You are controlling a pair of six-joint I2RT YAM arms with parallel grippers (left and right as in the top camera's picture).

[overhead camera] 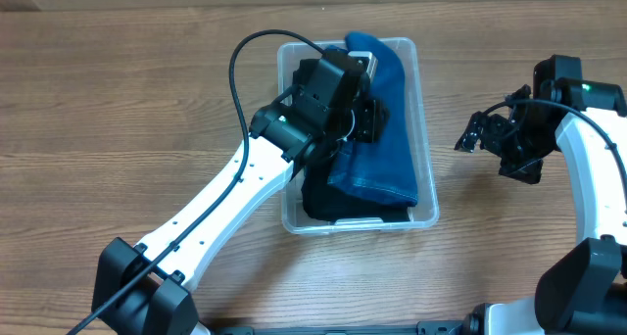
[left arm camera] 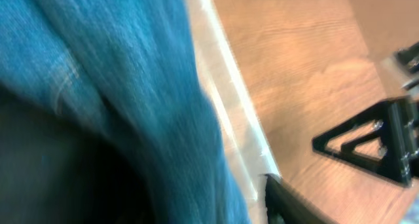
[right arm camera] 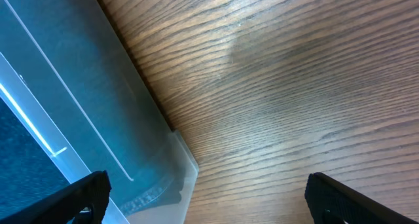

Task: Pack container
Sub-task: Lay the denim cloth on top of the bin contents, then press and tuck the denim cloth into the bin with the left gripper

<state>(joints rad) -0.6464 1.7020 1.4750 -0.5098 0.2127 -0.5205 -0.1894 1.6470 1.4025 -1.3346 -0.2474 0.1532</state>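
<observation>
Inside container (overhead camera: 421, 110), left gripper (overhead camera: 370, 119) on blue cloth (overhead camera: 387, 164), grip unclear, right gripper (overhead camera: 473, 137) alongside, agape, empty.

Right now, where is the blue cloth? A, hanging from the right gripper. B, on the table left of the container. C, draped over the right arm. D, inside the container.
D: the blue cloth lies inside the container with a dark cloth, while the right gripper stands apart from it, open and empty.
</observation>
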